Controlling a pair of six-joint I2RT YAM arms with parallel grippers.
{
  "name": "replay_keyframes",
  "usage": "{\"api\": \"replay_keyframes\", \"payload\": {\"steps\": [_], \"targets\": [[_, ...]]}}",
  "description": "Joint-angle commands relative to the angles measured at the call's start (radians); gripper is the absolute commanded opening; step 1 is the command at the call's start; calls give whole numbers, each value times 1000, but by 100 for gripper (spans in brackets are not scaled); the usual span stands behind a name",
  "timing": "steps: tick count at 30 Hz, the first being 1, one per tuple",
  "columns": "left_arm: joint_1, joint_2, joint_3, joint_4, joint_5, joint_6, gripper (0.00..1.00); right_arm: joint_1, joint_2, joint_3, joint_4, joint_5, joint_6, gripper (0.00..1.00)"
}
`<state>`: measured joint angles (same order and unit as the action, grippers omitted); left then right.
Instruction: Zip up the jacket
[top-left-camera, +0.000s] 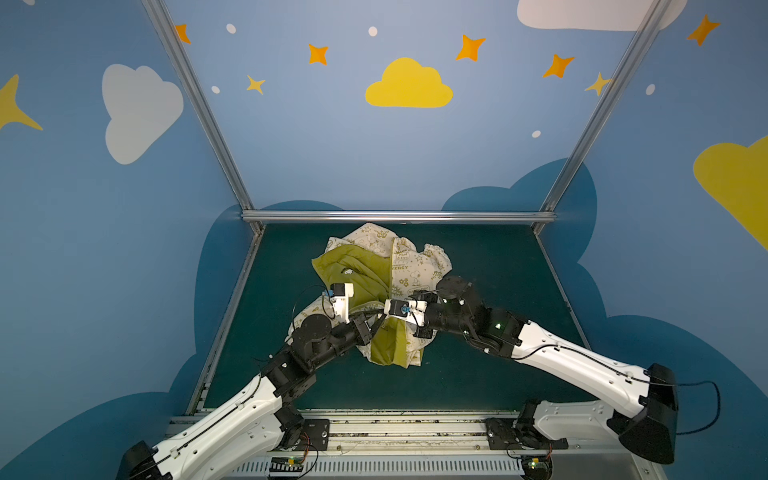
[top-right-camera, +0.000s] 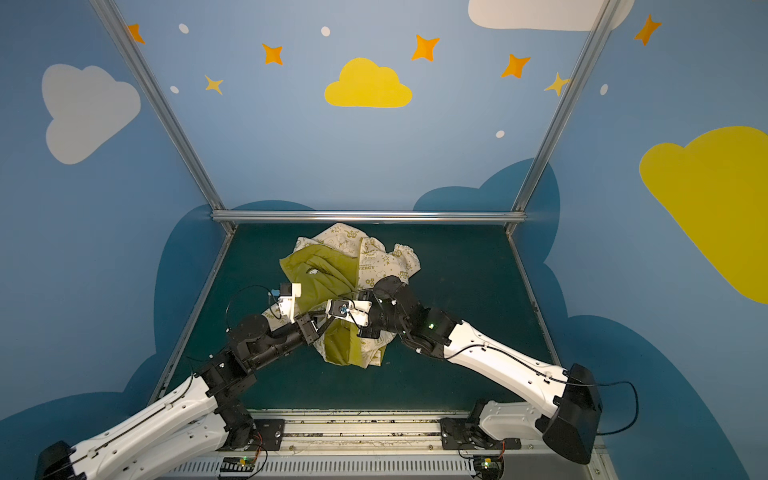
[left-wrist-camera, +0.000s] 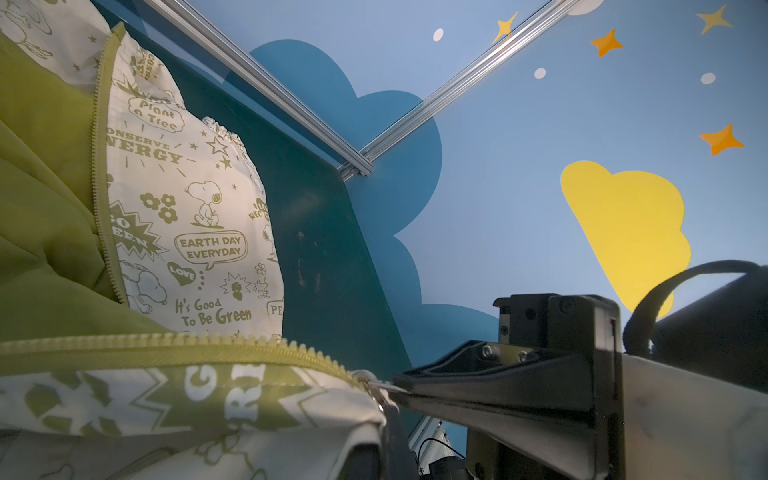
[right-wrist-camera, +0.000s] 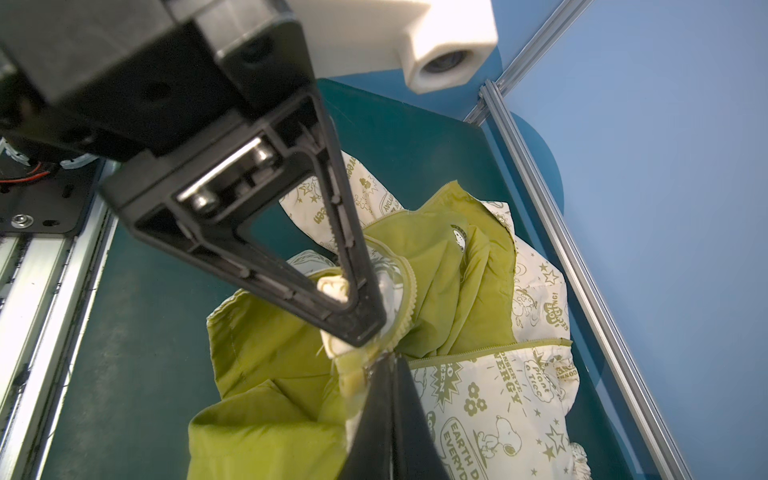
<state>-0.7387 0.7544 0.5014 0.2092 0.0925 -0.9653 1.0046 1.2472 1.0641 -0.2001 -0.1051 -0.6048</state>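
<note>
Both sets of jaws are pinched fully closed, as far as I can see. My right gripper (right-wrist-camera: 388, 363) has the metal zipper pull (left-wrist-camera: 376, 385) nipped at its very tips. My left gripper (right-wrist-camera: 359, 330) clamps a cream fold of the jacket (top-left-camera: 399, 266) right beside it, tips nearly touching. The jacket is bunched on the green mat (top-left-camera: 478, 353), gathered up at both grippers, lining showing, front open. Zipper teeth (left-wrist-camera: 187, 347) run away from the right tips toward the collar; the other tape (right-wrist-camera: 409, 286) curls loose behind the left finger. Risks, my guess: the pull is tiny, so a thin pinch could slip on the first tug. Loose lining next to the slider may get eaten. If the left hold isn't on the tape end, the cloth just drags along. The grippers are close enough to bump.
</note>
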Motion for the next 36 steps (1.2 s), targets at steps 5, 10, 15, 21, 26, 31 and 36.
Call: {"api": "replay_keyframes", "payload": {"steps": [5, 10, 15, 21, 26, 31, 36], "targets": [[3, -26, 57, -118, 1, 46, 3, -5, 24, 50, 14, 73, 84, 0], [-1, -51, 77, -266, -13, 70, 3, 2, 87, 88, 19, 104, 132, 0], [-9, -71, 108, -387, -27, 92, 3, 2, 139, 141, -29, 149, 194, 0], [-22, -26, 232, -608, -47, 174, 3, -1, 182, 202, -53, 138, 247, 0], [-32, -38, 259, -653, -68, 177, 3, -7, 213, 236, -87, 154, 285, 0], [-41, -59, 270, -728, -99, 213, 3, -37, 213, 264, -193, 82, 290, 0], [-44, -50, 316, -794, -84, 220, 3, -64, 245, 343, -313, 105, 420, 0]]}}
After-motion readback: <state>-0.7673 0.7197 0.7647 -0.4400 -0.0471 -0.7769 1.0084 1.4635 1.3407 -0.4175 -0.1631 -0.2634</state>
